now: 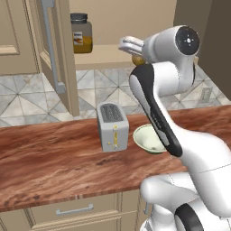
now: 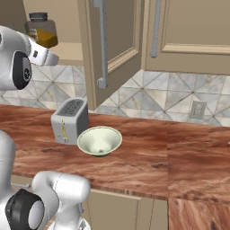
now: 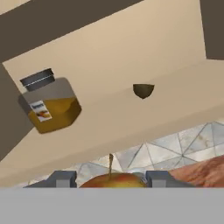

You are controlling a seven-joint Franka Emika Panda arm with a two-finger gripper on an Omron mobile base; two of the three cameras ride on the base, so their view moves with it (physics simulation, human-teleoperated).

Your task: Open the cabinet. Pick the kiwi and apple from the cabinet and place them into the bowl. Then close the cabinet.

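The tool (image 3: 109,180) pinches the round yellow-orange apple (image 3: 113,180) between its two dark fingertips (image 3: 61,179), with the thin stem standing up between them, so the carrying step appears to be in hand. To do it well, the robot should keep the grip steady, draw the fruit clear of the shelf edge, and bring it down over the wide pale cream-green bowl (image 2: 99,140), which stands well below the tool on the bench. It should release low inside the rim, because a round fruit dropped from high up may bounce out.

The small dark olive-brown kiwi (image 3: 143,90) lies ahead of the tool on the tan cabinet shelf (image 3: 131,113), and beside it stands a dark-lidded glass jar with orange contents (image 3: 50,105).

The reddish-brown wooden bench (image 1: 54,158) also carries a silver toaster (image 1: 112,126), just beside the bowl. The tan wall cabinet (image 2: 112,45) has both doors swung open. Behind the bench is a grey patterned tile wall (image 2: 170,99) with an outlet (image 2: 196,109).
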